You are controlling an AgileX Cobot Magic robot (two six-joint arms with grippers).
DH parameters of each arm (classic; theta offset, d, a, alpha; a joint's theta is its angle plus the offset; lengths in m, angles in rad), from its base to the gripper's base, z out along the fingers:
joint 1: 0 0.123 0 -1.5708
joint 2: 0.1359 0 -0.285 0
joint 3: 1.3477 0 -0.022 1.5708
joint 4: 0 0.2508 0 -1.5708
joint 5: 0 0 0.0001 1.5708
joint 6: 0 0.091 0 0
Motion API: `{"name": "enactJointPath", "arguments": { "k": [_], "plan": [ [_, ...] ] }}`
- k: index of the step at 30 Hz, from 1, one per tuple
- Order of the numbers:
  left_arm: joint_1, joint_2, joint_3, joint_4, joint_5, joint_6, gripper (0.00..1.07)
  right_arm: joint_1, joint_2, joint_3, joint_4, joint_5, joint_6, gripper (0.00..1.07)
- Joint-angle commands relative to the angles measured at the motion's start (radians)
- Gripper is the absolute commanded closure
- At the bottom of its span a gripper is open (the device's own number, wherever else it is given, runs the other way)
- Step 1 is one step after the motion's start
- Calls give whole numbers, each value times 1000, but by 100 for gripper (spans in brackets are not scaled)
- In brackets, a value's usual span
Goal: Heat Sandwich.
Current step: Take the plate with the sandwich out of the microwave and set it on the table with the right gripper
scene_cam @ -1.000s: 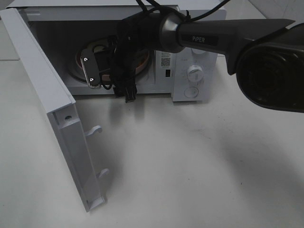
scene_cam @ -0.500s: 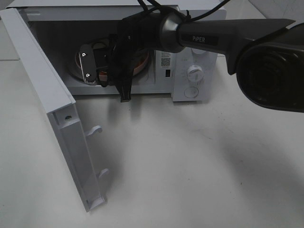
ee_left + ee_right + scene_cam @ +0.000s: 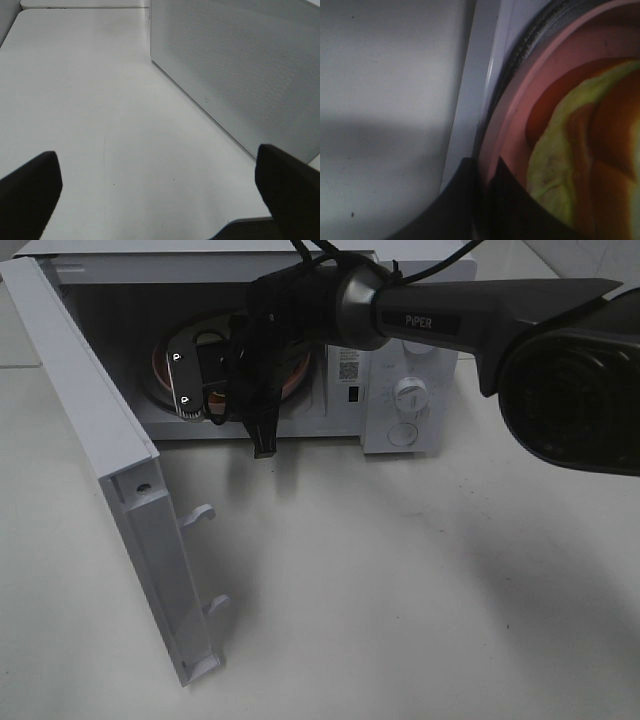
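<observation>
Straight into the open microwave point(image 3: 400, 430), parked at the far edge of the bench point(image 3: 420, 600), left of its middle. Reaching in through the opening with the right arm, past a door point(image 3: 90, 430) swung wide toward the bench's left edge. Down by the front sill of the cavity with the right end effector point(image 3: 484, 175), pressed together on the rim of the pink plate point(image 3: 517, 105): a thin pinch between both dark fingertips.

And on that plate, inside the oven: the sandwich point(image 3: 585, 150), seen close from the wrist, with yellow-green lettuce against orange-brown crust. Mostly hidden in the high view behind the black wrist and cabling, with only slivers of plate on either side. Just outside the plate, a dark turntable ring point(image 3: 535, 35). To the right of the cavity, two white dials point(image 3: 410, 393) stacked on the control panel.

Over to the left end effector point(image 3: 157, 170): spread wide, gripping nothing, hanging above bare bench next to a white perforated panel point(image 3: 240, 70). Cannot tell which face of the oven.
</observation>
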Motion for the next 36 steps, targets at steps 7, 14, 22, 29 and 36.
{"name": "enactJointPath", "arguments": {
  "k": [7,14,22,29,36],
  "plan": [
    [1,-6,0,-1,-11,-6,9,2,-36,-7,32,88,-103,107],
    [1,-6,0,-2,-11,-5,9,-3,-94,17,104,116,-230,107],
    [1,-6,0,-2,-11,-5,9,-23,-141,85,125,105,-282,107],
    [1,-6,0,-2,-11,-5,9,-40,-202,174,197,99,-386,107],
    [1,-6,0,-3,-11,-5,9,-59,-273,292,278,43,-491,107]
  ]
}}
